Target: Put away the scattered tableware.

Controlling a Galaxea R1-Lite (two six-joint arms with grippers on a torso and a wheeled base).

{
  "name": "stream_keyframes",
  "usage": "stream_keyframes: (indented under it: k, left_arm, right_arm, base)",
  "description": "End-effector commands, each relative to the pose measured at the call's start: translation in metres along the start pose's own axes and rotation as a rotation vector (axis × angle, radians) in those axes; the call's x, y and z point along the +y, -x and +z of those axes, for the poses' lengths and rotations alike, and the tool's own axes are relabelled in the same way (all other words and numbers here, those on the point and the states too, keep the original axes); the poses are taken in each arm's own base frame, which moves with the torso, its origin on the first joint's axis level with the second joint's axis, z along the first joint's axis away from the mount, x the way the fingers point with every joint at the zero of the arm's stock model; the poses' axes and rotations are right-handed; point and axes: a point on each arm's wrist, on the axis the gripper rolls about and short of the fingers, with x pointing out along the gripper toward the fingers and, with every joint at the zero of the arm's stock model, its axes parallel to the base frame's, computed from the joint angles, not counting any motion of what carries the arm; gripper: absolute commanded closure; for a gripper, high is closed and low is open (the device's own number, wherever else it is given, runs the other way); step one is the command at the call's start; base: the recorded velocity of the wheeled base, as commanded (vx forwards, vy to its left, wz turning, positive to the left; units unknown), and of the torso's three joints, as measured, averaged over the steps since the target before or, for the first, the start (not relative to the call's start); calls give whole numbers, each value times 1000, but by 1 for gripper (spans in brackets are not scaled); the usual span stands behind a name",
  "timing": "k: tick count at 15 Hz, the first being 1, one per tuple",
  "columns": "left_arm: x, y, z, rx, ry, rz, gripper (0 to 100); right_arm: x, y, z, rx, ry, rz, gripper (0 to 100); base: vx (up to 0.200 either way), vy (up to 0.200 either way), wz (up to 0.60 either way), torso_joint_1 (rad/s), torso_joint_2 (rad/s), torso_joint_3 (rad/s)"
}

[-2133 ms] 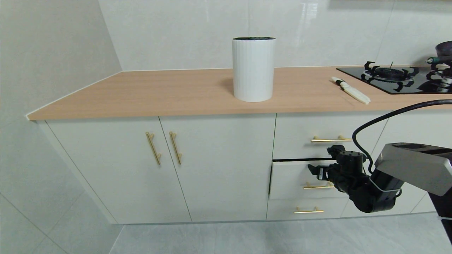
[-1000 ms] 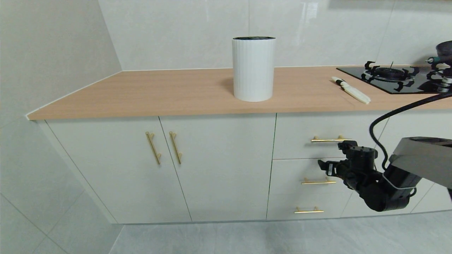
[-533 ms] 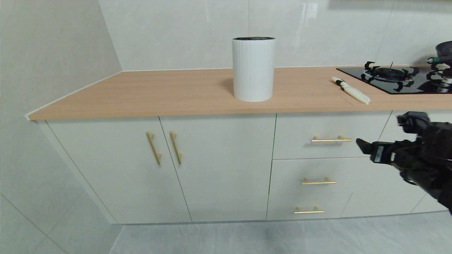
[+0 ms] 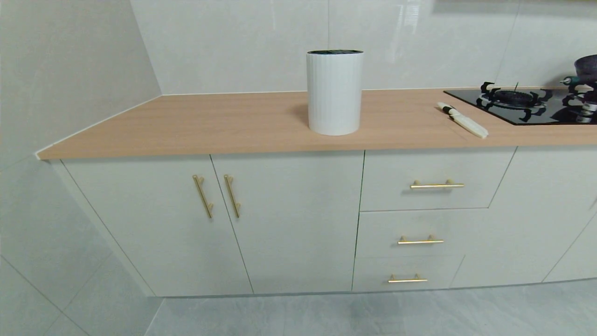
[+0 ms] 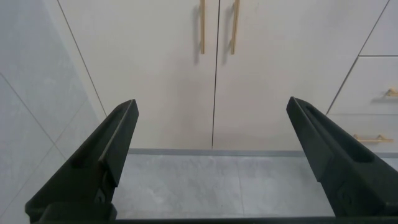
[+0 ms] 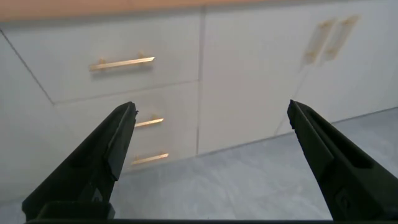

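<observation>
A knife (image 4: 462,120) with a pale blade and a black-and-white handle lies on the wooden counter (image 4: 210,123), right of a tall white ribbed holder (image 4: 335,93) with a dark slotted top. My right gripper (image 6: 211,111) is open and empty, raised and drawn back to the right, with the drawer stack at the left of its view. My left gripper (image 5: 212,107) is also open and empty. It is held level and faces the double cabinet doors (image 5: 217,74) with gold handles.
A black gas hob (image 4: 517,100) with a dark pot (image 4: 587,65) sits at the counter's right end. Three drawers with gold bar handles (image 4: 437,185) are shut below the knife. A tiled wall closes off the left, and grey floor (image 4: 326,312) lies before the cabinets.
The slightly open middle drawer was pushed shut by my right gripper. The right arm then rose, drew back to the right and passed the head view's edge.
</observation>
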Motion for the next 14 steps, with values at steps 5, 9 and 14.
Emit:
stream_keyframes:
  k: [5,9,14]
  left_arm:
    - [0,0,0,0,1,1,0]
    - [0,0,0,0,1,1,0]
    - [0,0,0,0,1,0,0]
  right_arm:
    - [-38,109,-65,-204,-108,-163,0]
    - [-30,87,-97,-139,-74,-115,0]
    - [-15,63,-130,-192,-66,209,0]
  base:
    - [0,0,0,0,0,0]
    - [0,0,0,0,0,0]
    - [0,0,0,0,0,0]
